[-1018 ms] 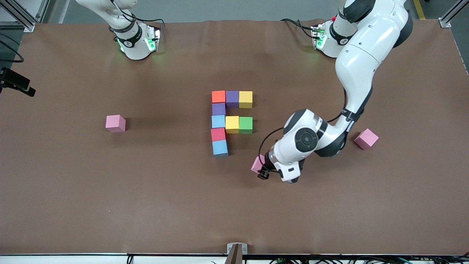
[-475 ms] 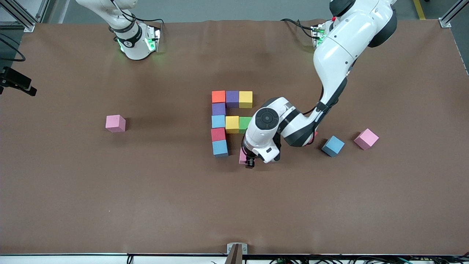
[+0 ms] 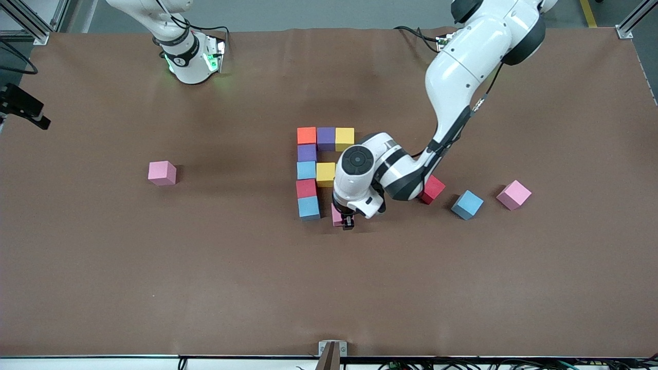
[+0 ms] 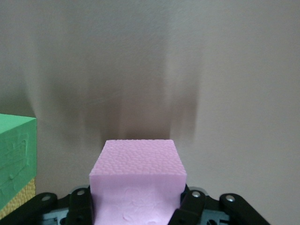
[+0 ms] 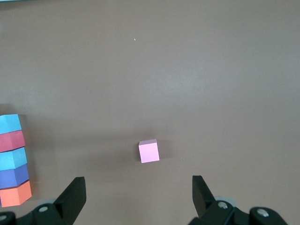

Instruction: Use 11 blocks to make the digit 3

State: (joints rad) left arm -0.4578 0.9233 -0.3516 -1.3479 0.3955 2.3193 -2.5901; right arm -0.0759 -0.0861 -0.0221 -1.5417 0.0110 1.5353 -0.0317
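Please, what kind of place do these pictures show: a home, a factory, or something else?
Most likely a robotics laboratory. A brown-covered table framed by aluminium rails carries only coloured foam blocks. Two robot arms are mounted at its edge, and the left gripper holds a pink block.

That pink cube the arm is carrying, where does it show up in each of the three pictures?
Front view: the held pink cube peeks out under the left tool, beside the figure's nearest light blue cube.
Left wrist view: it fills the lower middle, clamped.
Right wrist view: not in it; the pink cube there is a loose one.
Shared landmark: that light blue cube, absent from the left wrist view.
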